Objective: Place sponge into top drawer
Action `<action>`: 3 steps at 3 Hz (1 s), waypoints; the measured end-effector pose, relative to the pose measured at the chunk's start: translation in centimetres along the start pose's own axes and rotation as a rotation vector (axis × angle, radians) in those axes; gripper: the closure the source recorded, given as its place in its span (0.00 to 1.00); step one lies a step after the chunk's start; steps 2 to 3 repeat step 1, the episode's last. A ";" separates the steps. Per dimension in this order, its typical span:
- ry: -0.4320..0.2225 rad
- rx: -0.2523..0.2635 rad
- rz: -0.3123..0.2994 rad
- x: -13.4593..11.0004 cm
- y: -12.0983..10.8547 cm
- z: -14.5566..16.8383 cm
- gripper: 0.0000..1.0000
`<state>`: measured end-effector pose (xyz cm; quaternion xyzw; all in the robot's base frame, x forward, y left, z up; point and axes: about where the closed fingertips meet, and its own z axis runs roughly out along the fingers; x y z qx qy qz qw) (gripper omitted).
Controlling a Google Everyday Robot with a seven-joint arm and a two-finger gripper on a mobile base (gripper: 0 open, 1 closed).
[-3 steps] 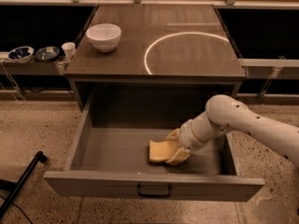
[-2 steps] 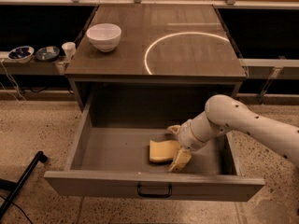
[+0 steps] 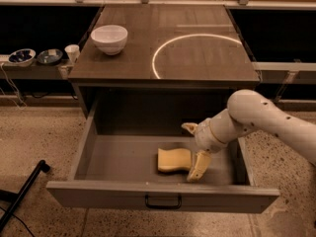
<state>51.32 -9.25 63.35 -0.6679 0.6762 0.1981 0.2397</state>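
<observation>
The yellow sponge (image 3: 174,160) lies flat on the floor of the open top drawer (image 3: 118,157), right of its middle. The drawer's front panel carries a small dark handle (image 3: 163,201). My gripper (image 3: 194,147) is inside the drawer, just right of the sponge, with its fingers spread apart. One finger (image 3: 199,166) stands beside the sponge's right edge, the other (image 3: 189,128) is above and behind it. The sponge rests free on the drawer floor.
A white bowl (image 3: 109,38) stands at the back left of the cabinet top (image 3: 207,63), which bears a bright ring of light. Small dishes and a cup (image 3: 72,53) sit on a low shelf to the left. A black leg (image 3: 22,194) lies on the floor at lower left.
The fingers have opened and let go of the sponge, which now lies flat on the drawer floor. The gripper has drawn slightly to the right.
</observation>
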 end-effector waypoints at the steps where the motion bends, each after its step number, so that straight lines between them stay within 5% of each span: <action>1: -0.021 0.097 -0.081 -2.1 0.9 -6.2 0.00; 3: -0.021 0.097 -0.081 -2.1 0.9 -6.2 0.00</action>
